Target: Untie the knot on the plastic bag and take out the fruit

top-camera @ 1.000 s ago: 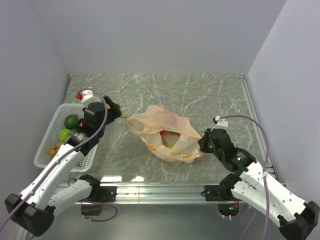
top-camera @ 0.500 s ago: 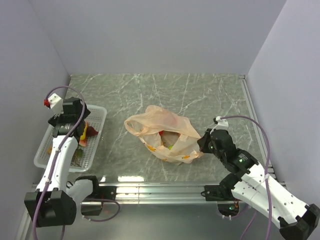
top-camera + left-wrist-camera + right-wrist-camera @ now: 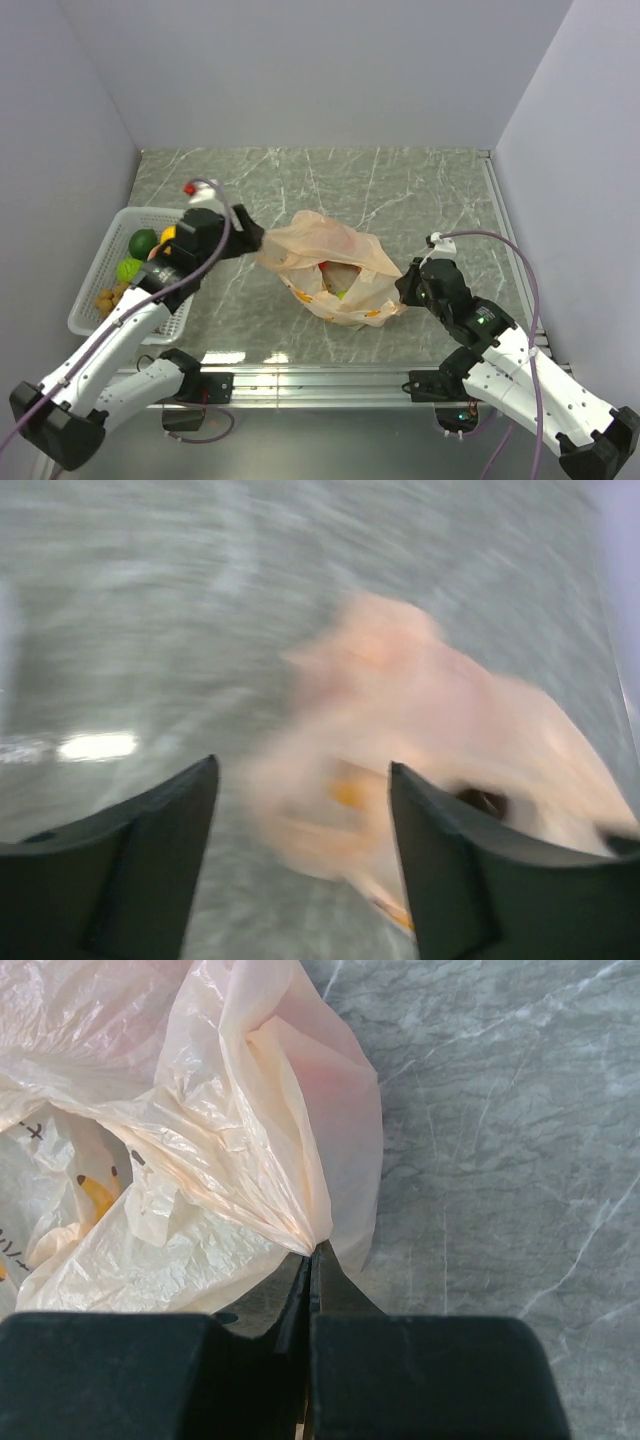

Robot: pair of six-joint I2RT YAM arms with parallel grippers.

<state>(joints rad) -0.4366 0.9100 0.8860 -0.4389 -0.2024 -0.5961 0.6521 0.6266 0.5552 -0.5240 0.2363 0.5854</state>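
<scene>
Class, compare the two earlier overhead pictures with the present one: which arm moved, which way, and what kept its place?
The left tool swung from the white lattice basket back across to the left edge of the thin peach plastic bag, jaws open and empty. The right tool stayed shut on a pinched fold of the bag, and the bag kept its place on the grey marble table.

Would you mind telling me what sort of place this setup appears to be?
Probably a lab test cell for robot handling: plain pale walls box in a marble-patterned tabletop, with two arms bolted to a metal rail at its near edge.
</scene>
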